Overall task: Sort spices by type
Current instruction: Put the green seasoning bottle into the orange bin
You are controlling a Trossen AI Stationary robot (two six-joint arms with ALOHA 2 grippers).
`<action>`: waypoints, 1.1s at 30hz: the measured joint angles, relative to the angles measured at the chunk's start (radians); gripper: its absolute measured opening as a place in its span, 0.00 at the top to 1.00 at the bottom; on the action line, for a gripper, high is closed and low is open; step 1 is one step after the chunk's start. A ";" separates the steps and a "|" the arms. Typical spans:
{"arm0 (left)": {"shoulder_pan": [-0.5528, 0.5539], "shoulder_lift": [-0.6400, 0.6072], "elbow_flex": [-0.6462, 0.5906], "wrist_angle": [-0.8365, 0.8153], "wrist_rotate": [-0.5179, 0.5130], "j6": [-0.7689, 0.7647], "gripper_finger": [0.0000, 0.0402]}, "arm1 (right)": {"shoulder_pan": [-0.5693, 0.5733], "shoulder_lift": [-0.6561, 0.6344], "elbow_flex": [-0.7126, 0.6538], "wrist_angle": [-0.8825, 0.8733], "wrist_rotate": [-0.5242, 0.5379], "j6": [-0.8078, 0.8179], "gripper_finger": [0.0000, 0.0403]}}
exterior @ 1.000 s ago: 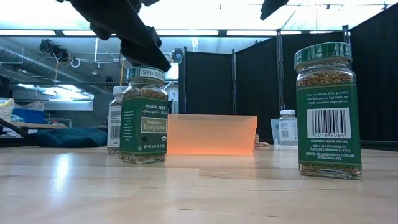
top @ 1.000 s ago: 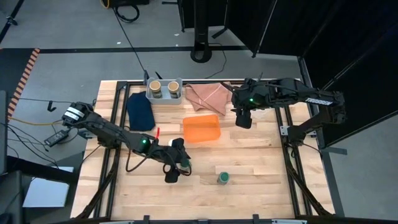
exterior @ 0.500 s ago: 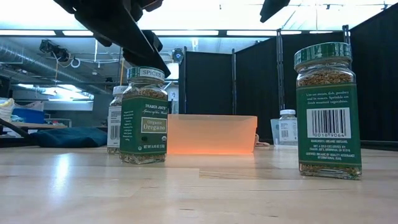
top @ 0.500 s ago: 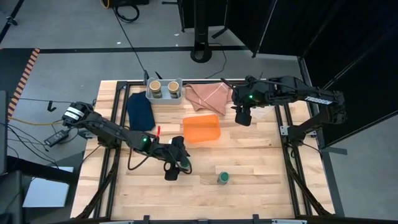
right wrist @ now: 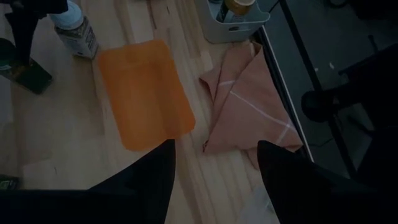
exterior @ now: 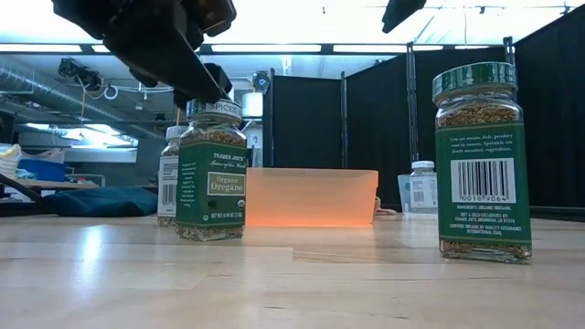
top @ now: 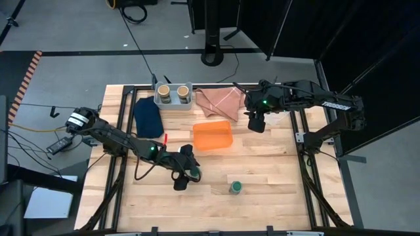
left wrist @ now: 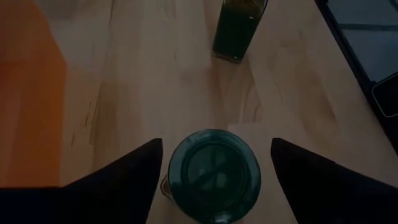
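A green-capped spice jar (left wrist: 214,174) stands upright on the table, labelled oregano in the low view (exterior: 211,174). My left gripper (left wrist: 216,149) is open just above it, one finger on either side of the cap without touching it. A second green-capped jar (top: 235,188) stands nearer the front right. One white-capped jar (right wrist: 74,28) stands by the orange tray (top: 213,136), and another (exterior: 421,187) is far back. Two tan-capped jars (top: 173,92) sit in the grey bin (top: 172,102). My right gripper (top: 255,123) hangs open, high over the table's far right.
A pink cloth (top: 220,100) lies right of the bin, and a dark blue cloth (top: 148,117) lies at the far left. A small red object (top: 166,139) lies beside the left arm. Bare wood stretches along the table's near edge.
My left gripper has sunk a little toward the green-capped jar's cap, staying open. The jars have not moved.
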 joint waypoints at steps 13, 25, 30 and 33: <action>-0.010 0.005 0.000 -0.003 -0.008 0.046 0.48 | 0.000 0.000 0.000 0.000 0.000 0.011 0.42; -0.010 0.005 0.008 -0.007 -0.015 0.022 0.51 | 0.000 0.000 0.000 0.000 -0.011 0.011 0.43; -0.009 0.005 0.033 -0.015 -0.021 0.019 0.51 | 0.000 0.000 0.000 0.000 -0.011 0.011 0.42; -0.008 0.005 0.050 -0.029 -0.036 0.017 0.51 | 0.000 0.000 0.000 0.000 -0.011 0.011 0.43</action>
